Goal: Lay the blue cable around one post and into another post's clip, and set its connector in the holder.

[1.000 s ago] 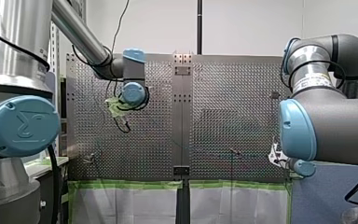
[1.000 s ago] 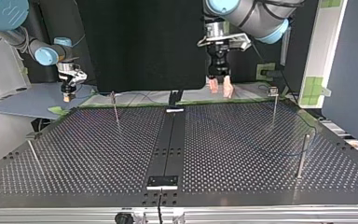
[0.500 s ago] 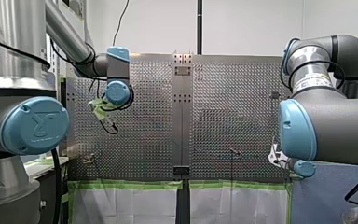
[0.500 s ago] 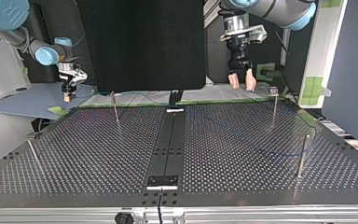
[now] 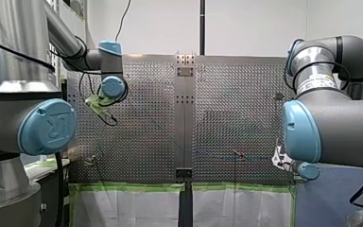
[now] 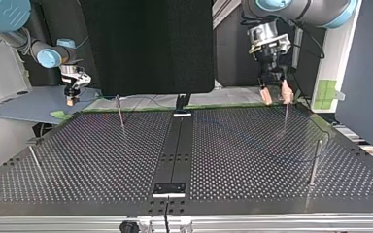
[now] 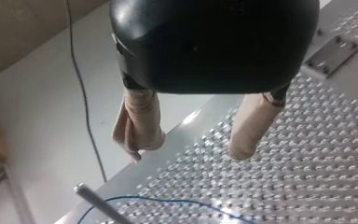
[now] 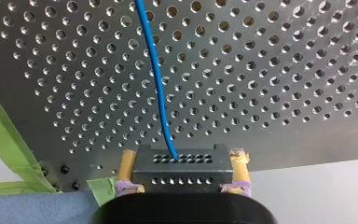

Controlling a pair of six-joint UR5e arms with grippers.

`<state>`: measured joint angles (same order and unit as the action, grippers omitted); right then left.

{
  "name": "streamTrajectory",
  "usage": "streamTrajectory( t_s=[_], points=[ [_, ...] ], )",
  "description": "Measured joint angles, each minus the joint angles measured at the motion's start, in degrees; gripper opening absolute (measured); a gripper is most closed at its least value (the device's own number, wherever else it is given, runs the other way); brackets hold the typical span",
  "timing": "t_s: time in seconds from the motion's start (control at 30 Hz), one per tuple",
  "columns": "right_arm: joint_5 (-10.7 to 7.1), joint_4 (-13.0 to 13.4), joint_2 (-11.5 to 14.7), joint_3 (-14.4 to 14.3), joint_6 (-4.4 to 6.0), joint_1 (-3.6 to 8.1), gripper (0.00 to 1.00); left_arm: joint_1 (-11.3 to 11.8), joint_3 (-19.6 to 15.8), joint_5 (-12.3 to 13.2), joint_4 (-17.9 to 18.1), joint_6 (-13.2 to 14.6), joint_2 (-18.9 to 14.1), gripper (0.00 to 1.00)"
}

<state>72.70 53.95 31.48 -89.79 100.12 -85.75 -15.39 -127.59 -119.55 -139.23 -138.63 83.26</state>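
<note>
Since my left hand (image 6: 276, 96) swung to the far post (image 6: 285, 116) (spread, empty), routing can begin; right hand (image 8: 182, 161) clamps connector (image 8: 179, 175).

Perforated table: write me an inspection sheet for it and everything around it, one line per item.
Surface: perforated table, with a black strip down its middle.
Job's things: four thin posts stand on it, one post near the top view's right edge; connector, black, held at the table's edge, not in a holder.
Clutter: nothing seen.
Grippers: left gripper open, empty, beige pads, by a far post; right gripper shut on the connector.
Cables: blue cable runs from the connector across the table.
Surroundings: green tape along the table's edge; black panel behind.
</note>
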Motion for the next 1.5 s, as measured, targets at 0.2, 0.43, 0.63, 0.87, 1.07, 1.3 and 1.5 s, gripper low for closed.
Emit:
streamTrajectory(
  t_s=[0.2,0.43,0.63,0.87,1.07,1.3,1.5],
  points=[
    [0.0,0.0,0.0,0.0,0.0,-0.01,0.0,2.8,1.9,-1.9,0.1,0.7,2.1,1.0],
    [0.0,0.0,-0.1,0.0,-0.02,0.0,0.0,6.5,2.2,-3.8,-0.1,1.4,2.4,1.0],
    [0.0,0.0,-0.1,0.0,-0.11,-0.06,0.0,9.6,2.3,-2.6,0.0,2.0,2.4,1.0],
    [0.0,0.0,-0.1,0.0,-0.17,-0.12,0.0,13.0,2.7,-1.3,0.0,2.7,2.6,1.0],
    [0.0,0.0,-0.1,0.0,-0.17,-0.23,0.0,16.1,3.6,1.0,-0.1,2.2,3.5,1.0],
    [0.0,0.0,-0.1,0.0,-0.18,-0.26,0.0,19.6,4.7,4.1,0.0,0.4,5.1,1.0],
    [0.0,0.0,-0.1,0.0,-0.17,-0.32,0.0,22.3,5.6,6.7,0.2,-1.7,6.5,1.0]
  ],
)
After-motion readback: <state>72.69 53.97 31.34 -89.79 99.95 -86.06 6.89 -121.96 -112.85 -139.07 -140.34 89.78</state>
